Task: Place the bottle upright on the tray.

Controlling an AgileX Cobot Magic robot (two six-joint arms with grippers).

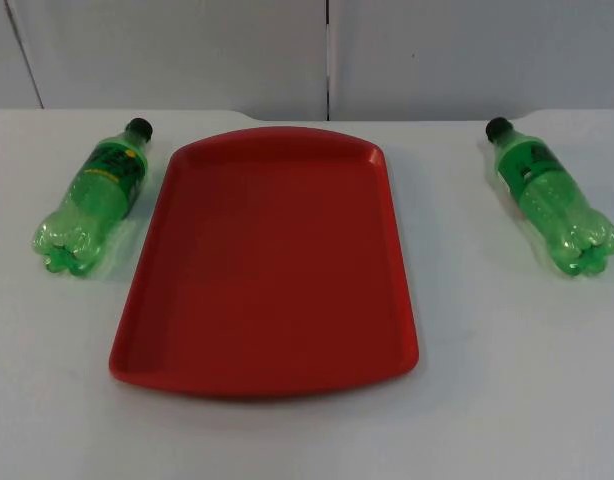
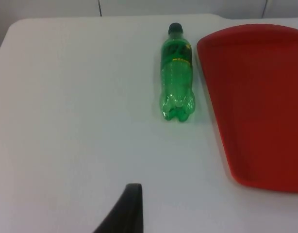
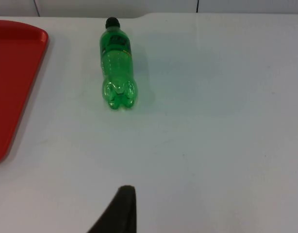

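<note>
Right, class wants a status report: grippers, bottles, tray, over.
Both bottles, left bottle and right bottle, lying on the table beside the red tray. Nothing in the way.

Tray (image 1: 267, 270) between two lying bottles, left (image 1: 93, 195) and right (image 1: 550, 197)

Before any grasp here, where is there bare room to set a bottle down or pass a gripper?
The red tray carries nothing, so its whole floor is free. The white table is bare in front of the tray and around both lying bottles. Tightest spot: the strip between the left bottle and the tray's edge. The right bottle lies farther from the tray, leaving more room.
</note>
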